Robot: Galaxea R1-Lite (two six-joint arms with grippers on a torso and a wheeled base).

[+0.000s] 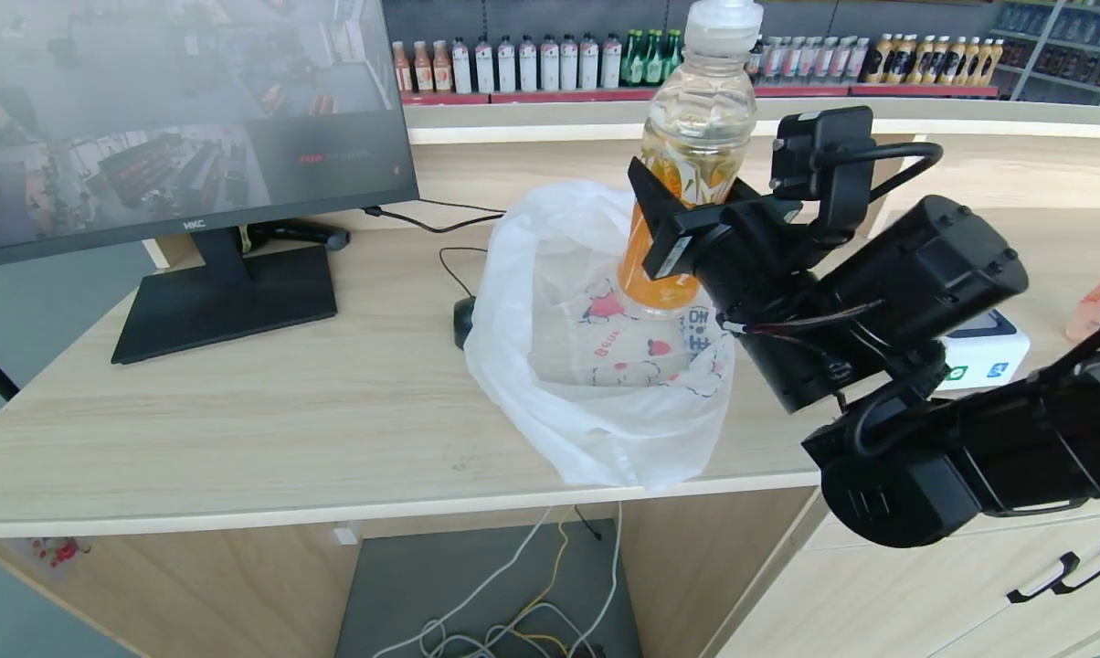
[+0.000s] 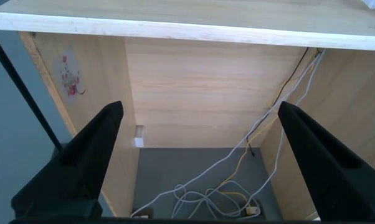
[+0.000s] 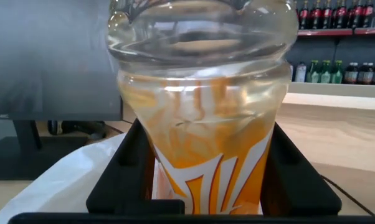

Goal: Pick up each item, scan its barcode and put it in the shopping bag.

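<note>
**Surroundings: Non-Task Items**

I see a pale wood worktop (image 1: 239,429) carrying a dark monitor (image 1: 175,119) on a black stand, on the robot's left. A black mouse (image 1: 463,322) lies near the middle. A small white box (image 1: 984,352) sits on the right. Loose cables (image 1: 513,612) hang beneath the worktop. Bottles line a shelf (image 1: 550,68) in the background.

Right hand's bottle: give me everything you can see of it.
The bottle is clear plastic with a pale whitish cap, yellowish clear liquid and an orange label with white streaks round its lower body. It stands upright, lifted off the wooden counter, clamped at the label between the black fingers of the right hand. Its base hangs at the mouth of the white shopping bag; whether it touches the bag cannot be told.
</note>
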